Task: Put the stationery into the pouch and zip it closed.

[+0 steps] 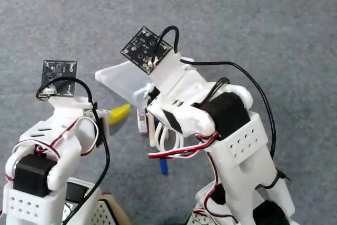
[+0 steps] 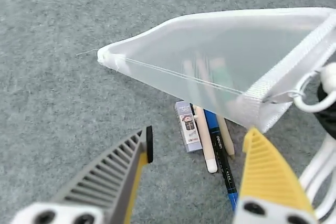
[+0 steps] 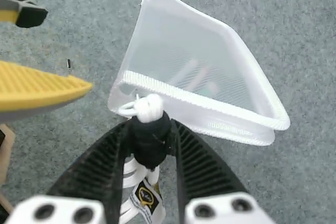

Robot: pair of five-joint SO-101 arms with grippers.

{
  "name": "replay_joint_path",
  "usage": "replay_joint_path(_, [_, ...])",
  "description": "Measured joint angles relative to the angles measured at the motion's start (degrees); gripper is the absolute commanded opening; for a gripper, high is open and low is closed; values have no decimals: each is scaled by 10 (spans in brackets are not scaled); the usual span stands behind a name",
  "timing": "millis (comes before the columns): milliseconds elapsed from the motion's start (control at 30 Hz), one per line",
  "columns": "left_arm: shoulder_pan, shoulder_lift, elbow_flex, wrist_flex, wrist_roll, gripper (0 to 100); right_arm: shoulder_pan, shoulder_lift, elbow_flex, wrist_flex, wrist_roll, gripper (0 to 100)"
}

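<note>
While the right gripper (image 3: 151, 129) clamps the pouch (image 3: 194, 72) by its pull cord (image 3: 152, 129), the left gripper (image 2: 201, 139) gapes open nearest the pens (image 2: 209, 150), which lie lengthwise toward it.

A translucent pouch (image 1: 118, 80) juts out beside the right arm (image 1: 231, 119).

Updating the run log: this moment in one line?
right end effector: shut on zip pull | left end effector: open, near pens | pouch: over pens
</note>
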Motion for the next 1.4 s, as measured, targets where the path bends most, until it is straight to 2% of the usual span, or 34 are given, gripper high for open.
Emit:
replay_joint_path(400, [53,54,-92,4,17,289,0,0,0,-11,0,11])
replay_joint_path(633, [63,106,-99,4,17,289,0,0,0,-11,0,11])
replay_joint_path(900, [64,106,-50,-15,17,289,0,0,0,-11,0,11])
replay_joint_path(1200, [34,106,14,-90,17,289,0,0,0,-11,0,11])
replay_joint_path(1400, [34,106,20,-110,17,289,0,0,0,-11,0,11])
